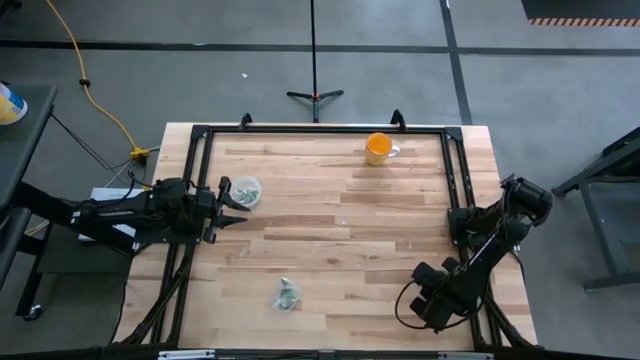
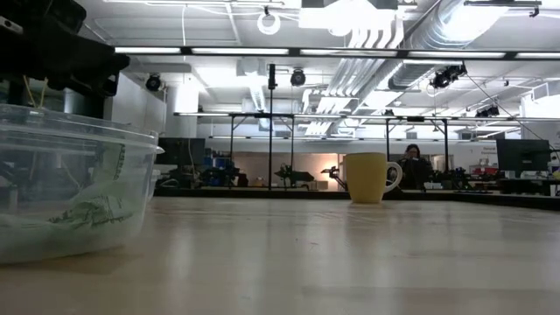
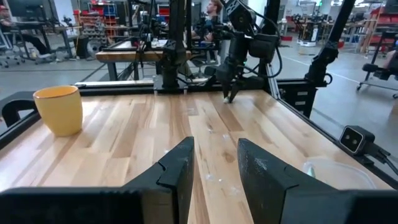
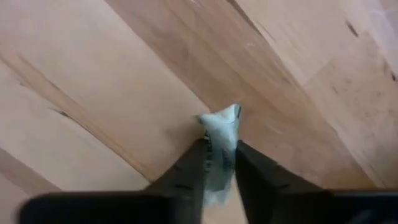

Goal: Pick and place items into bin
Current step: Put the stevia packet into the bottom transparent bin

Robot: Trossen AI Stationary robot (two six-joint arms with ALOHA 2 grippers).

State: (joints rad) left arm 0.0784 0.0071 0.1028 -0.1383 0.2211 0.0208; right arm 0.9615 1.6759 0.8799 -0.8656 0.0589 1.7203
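My right gripper (image 4: 219,163) is low right in the high view, down on the table (image 1: 400,250). Its two fingers pinch one small silvery piece (image 4: 222,134) (it pokes out past the tips). My left gripper (image 3: 214,171) waits half open by the clear bin (image 1: 246,191), holding nothing.

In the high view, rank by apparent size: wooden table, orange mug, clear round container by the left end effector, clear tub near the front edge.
1. Light wooden table top.
2. Clear round plastic container and orange ceramic mug: alike, no ranking.
3. Clear plastic tub near the front edge, marginally smaller.
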